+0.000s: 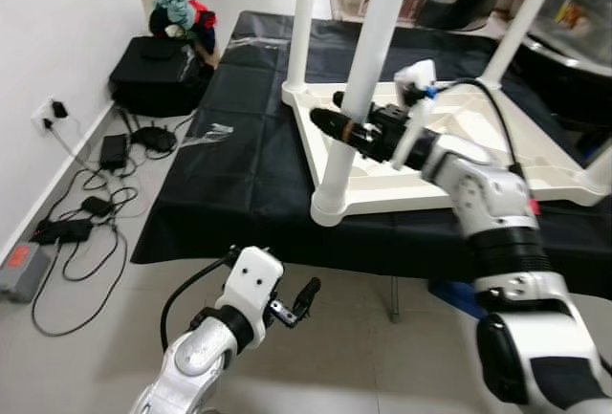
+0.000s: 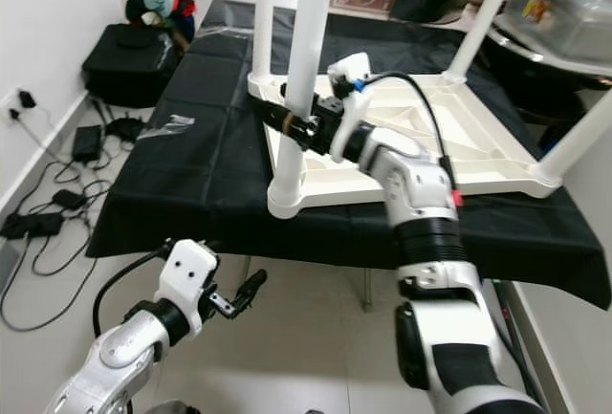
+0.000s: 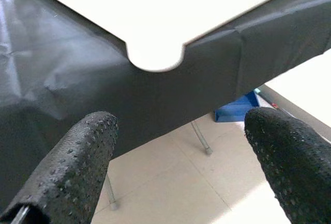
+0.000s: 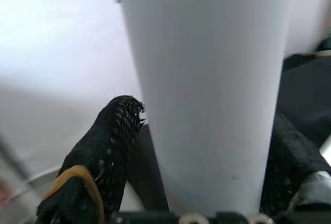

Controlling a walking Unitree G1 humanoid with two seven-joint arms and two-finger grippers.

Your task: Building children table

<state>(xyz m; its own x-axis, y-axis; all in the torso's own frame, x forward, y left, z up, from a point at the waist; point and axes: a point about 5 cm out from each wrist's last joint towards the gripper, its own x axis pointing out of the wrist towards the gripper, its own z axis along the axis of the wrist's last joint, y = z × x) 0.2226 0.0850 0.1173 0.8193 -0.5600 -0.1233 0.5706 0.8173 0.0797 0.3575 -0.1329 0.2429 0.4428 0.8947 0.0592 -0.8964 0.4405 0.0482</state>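
Nearest, the left end effector [image 1: 304,299] hangs spread in front of the counter's [image 1: 239,175] front edge, idle. The white table leg [image 1: 359,89] stands in the upturned tabletop's [image 1: 478,161] front corner socket. The right end effector [image 1: 346,125] pinches it; it should keep the leg plumb and press straight down.

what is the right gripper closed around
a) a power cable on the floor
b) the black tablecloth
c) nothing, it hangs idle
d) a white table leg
d: the right gripper has its black fingers on either side of the near white table leg, which stands up from the upturned white tabletop; the right wrist view shows the leg between them.
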